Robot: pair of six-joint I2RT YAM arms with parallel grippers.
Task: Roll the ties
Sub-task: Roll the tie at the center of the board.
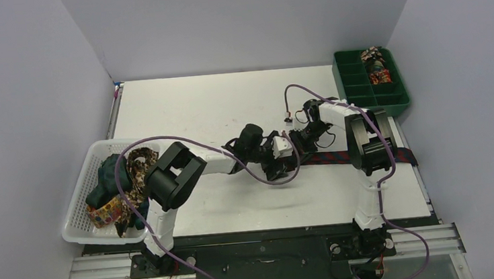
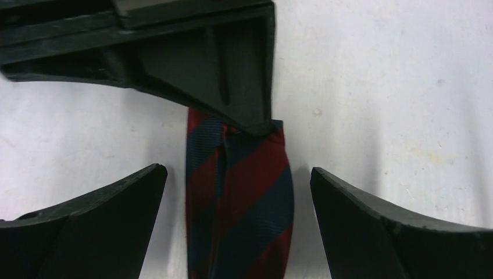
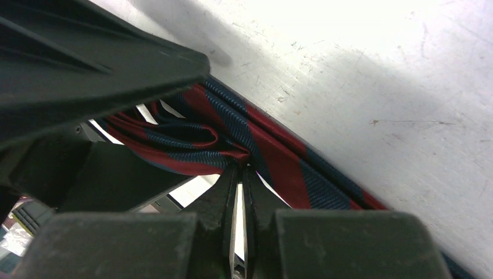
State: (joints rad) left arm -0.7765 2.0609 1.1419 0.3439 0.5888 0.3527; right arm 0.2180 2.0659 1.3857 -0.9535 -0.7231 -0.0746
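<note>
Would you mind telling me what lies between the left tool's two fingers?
The striped tie lies there, with bare table either side of it, touching neither finger of the open left tool. The left wrist view shows this.

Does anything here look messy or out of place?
Nothing broken or spilled. The ties in the white basket lie tangled, and the striped tie is bunched where the right pincer pinches it.
</note>
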